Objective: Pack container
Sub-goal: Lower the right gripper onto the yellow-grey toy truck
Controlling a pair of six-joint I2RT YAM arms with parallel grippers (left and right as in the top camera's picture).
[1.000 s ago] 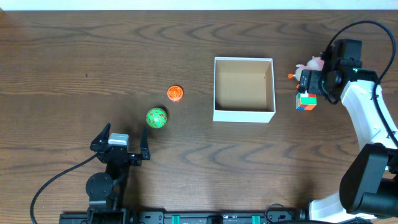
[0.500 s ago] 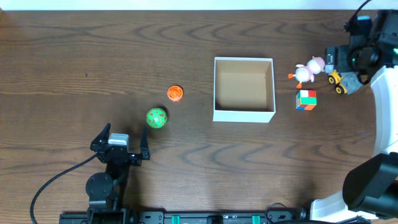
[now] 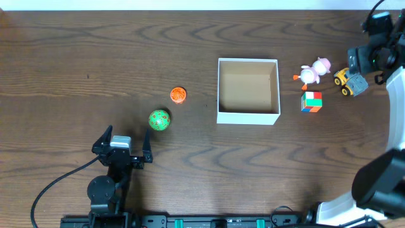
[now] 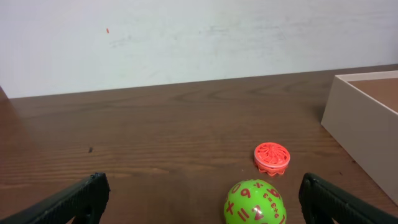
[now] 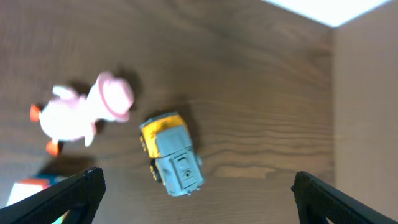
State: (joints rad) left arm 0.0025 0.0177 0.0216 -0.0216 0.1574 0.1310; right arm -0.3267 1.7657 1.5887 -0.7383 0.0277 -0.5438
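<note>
The container (image 3: 248,118), a square white box with a tan inside, stands empty at the table's middle; its corner shows in the left wrist view (image 4: 364,127). A green number ball (image 3: 159,120) (image 4: 255,202) and an orange disc (image 3: 178,95) (image 4: 272,158) lie to its left. A pink duck (image 3: 313,71) (image 5: 84,112), a coloured cube (image 3: 311,101) and a yellow-grey toy truck (image 3: 349,82) (image 5: 173,163) lie to its right. My left gripper (image 3: 124,148) (image 4: 205,202) is open and empty, just short of the ball. My right gripper (image 3: 362,63) (image 5: 199,205) is open and empty above the truck.
The dark wooden table ends at a white wall at the back (image 4: 199,37). The table's right edge (image 5: 331,93) is close beside the truck. The right arm's white body (image 3: 395,95) reaches along the right side.
My right arm has moved right and back from above the cube and duck, uncovering the truck. It now hovers open over the truck. The left arm has not moved.
</note>
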